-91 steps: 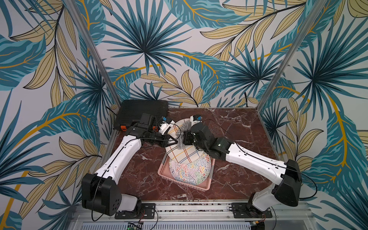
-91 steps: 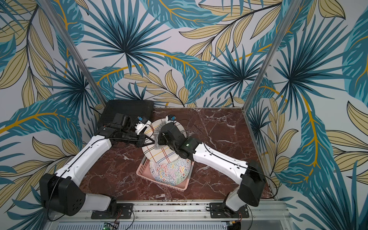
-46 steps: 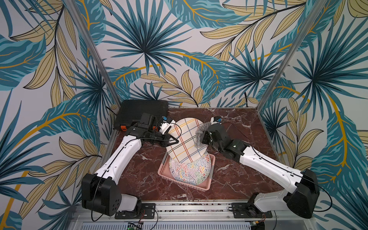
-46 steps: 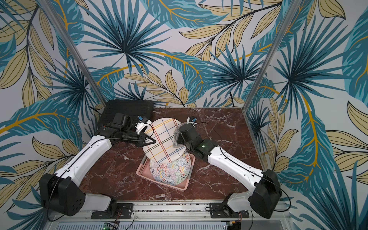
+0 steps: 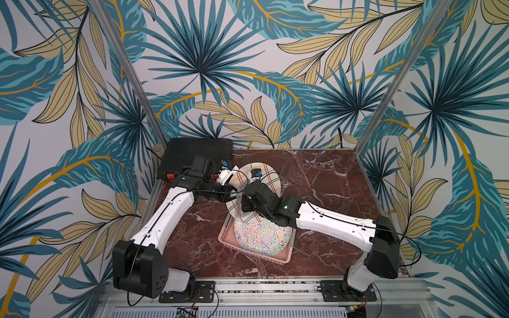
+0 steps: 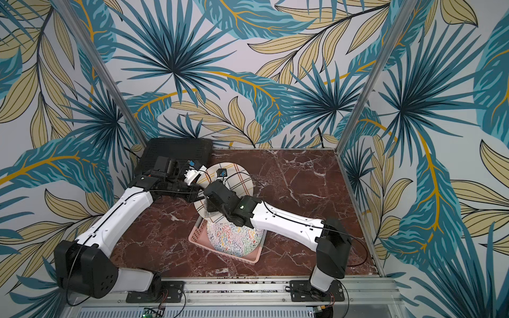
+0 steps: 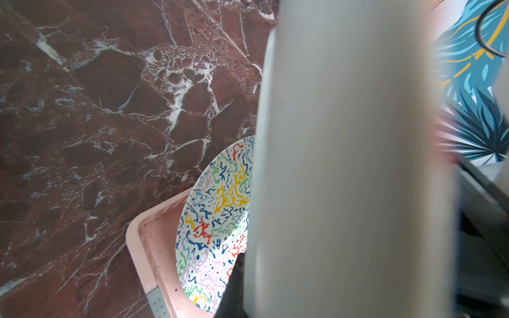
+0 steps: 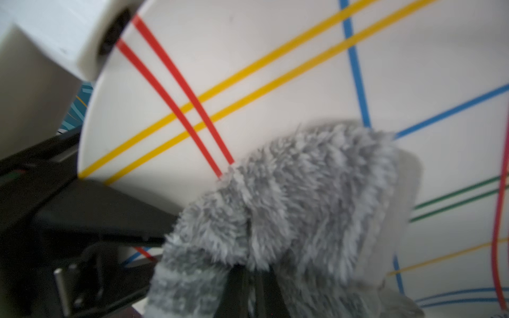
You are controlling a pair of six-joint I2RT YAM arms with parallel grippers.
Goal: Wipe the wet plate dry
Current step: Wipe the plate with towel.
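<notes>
A white plate with coloured crossing lines stands tilted on edge above the basket in both top views. My left gripper is shut on its left rim; the left wrist view shows the blurred pale plate beside one black finger. My right gripper is shut on a grey fluffy cloth. The cloth is pressed on the plate's lined face, low on its left side near the left gripper's black fingers.
Below the held plate a pink basket holds a second plate with coloured squiggles, also seen in the left wrist view. A black case sits at the back left of the marble table. Metal posts stand at the back corners.
The right gripper swept the cloth across the plate's face to its right edge and has come back to the lower left side. The left gripper and plate have stayed put.
</notes>
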